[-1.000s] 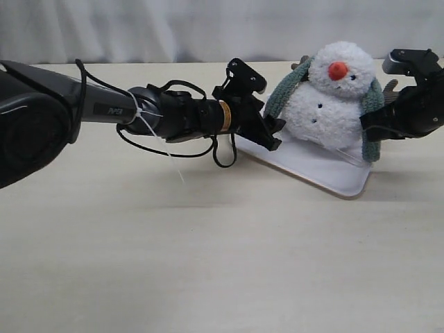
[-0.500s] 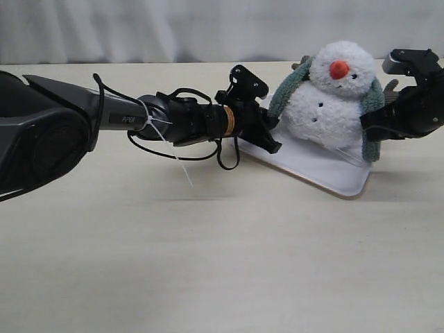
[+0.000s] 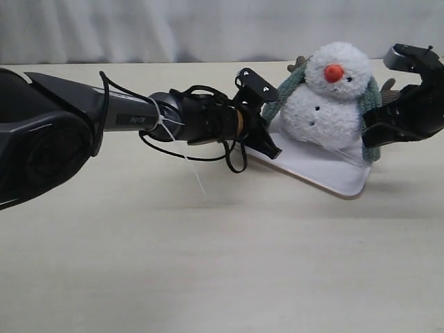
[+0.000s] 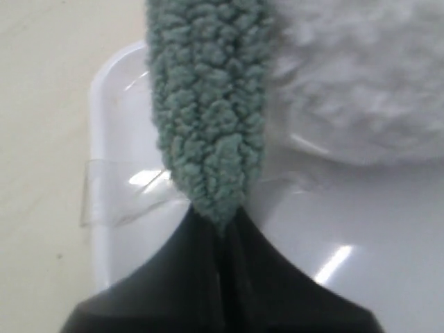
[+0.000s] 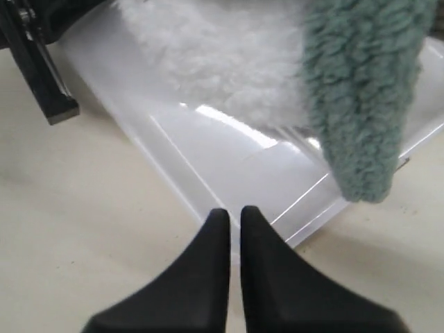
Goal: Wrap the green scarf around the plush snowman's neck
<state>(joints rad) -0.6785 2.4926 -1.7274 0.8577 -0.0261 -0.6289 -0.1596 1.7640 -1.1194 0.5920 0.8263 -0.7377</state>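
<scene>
Where in left hand (image 4: pixel 222 220), scarf (image 4: pixel 208 104) hidden.

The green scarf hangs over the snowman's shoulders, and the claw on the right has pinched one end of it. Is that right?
Not quite. The green scarf does hang over the plush snowman's shoulders, but the left gripper is the one pinching an end, as the left wrist view shows. The right gripper is shut on nothing, with the other end hanging beside it.

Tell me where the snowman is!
In the exterior view, the plush snowman sits on the white tray, right of centre toward the back, between the left gripper and the right gripper, with the green scarf over its shoulders.
</scene>
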